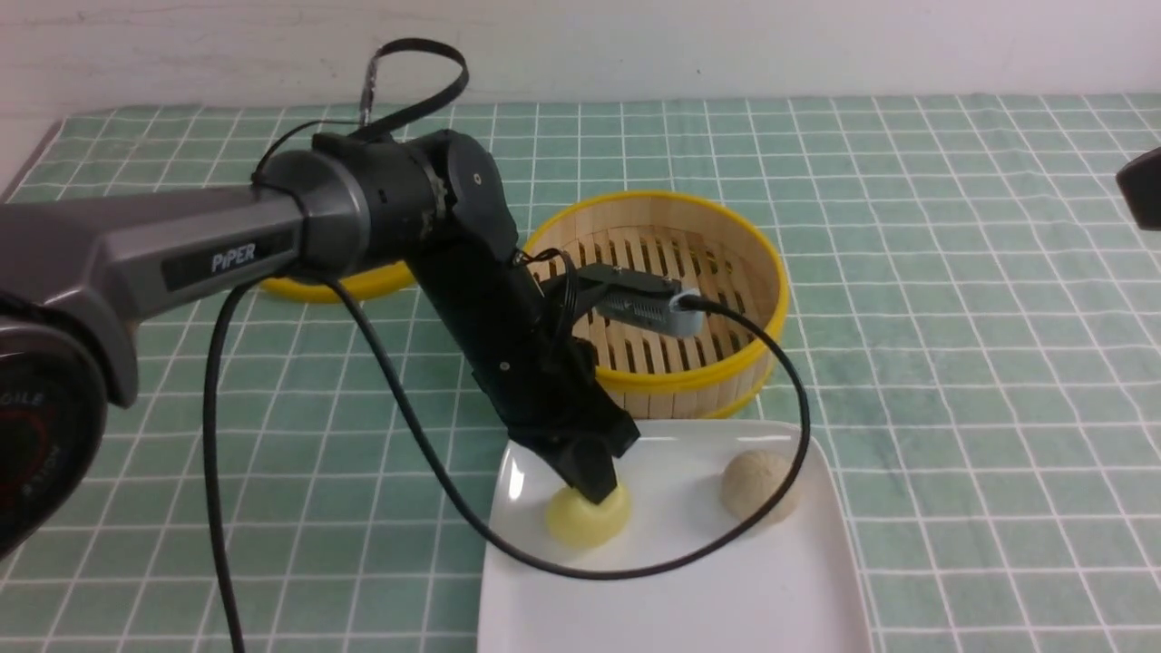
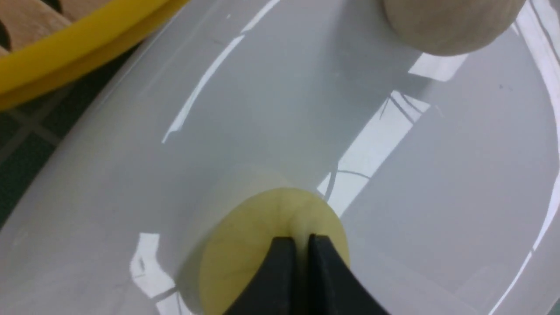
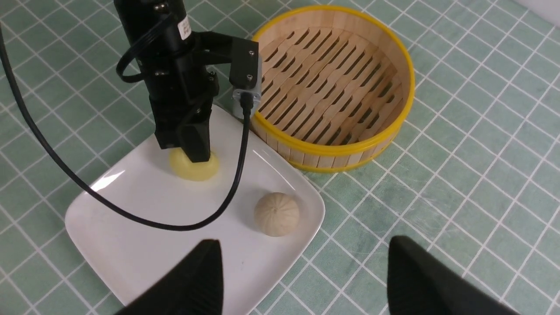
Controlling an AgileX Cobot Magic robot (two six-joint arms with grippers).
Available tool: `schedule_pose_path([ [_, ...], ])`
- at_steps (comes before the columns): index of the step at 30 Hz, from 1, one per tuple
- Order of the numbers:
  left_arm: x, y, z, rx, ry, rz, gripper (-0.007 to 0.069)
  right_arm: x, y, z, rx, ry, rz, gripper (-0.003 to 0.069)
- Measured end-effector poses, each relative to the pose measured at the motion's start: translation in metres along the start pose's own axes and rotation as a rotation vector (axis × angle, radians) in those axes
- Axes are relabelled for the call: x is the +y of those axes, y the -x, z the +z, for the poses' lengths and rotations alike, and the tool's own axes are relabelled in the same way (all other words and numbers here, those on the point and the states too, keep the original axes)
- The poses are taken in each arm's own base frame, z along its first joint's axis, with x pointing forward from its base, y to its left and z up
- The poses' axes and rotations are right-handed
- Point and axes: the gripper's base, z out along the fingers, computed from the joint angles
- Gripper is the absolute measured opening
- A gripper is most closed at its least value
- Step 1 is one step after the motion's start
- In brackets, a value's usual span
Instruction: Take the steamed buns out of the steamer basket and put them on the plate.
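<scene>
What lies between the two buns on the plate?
Nothing rests there: the plate is bare between the yellow bun and the beige bun, clearest in the left wrist view. The black cable crosses that stretch only in the right wrist view.

A pale green cloth point(image 1: 952, 317) with a grid of thin white lines spreads flat on every side of the left gripper point(image 1: 594, 485), passing beneath it and running well beyond it to a far edge. Past that edge, far behind the gripper, stands a plain white wall point(image 1: 726, 45). Far off to the gripper's left the cloth ends at a slanting edge beside a bare pale strip point(image 1: 14, 145). The light is soft and even, leaving only faint shadows on the cloth.
</scene>
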Motion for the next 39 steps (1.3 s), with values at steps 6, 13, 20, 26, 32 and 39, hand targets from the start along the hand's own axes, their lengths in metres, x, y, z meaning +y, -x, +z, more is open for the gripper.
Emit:
schedule_pose_path([
  [6,-0.001,-0.003,0.000,0.033,-0.011,0.005,0.0223,0.000,0.000,0.000,0.001,0.000,0.001,0.0495],
  [13,-0.003,0.001,-0.009,0.008,0.010,-0.046,0.0481,0.000,0.000,0.000,0.001,0.000,0.001,0.0495],
  [20,-0.031,0.023,-0.097,-0.194,0.165,-0.007,0.0480,-0.002,0.004,0.000,-0.047,-0.018,0.000,0.0495],
  [26,-0.059,0.011,-0.192,-0.385,0.421,-0.066,0.0375,-0.010,0.014,-0.002,-0.152,-0.111,-0.021,0.0495],
  [32,-0.083,-0.030,-0.265,-0.528,0.675,-0.149,0.0314,-0.020,0.019,-0.016,-0.254,-0.274,-0.067,0.0495],
  [39,-0.123,-0.099,-0.340,-0.771,0.861,-0.253,0.0304,-0.010,0.007,-0.074,-0.446,-0.397,-0.038,0.0495],
])
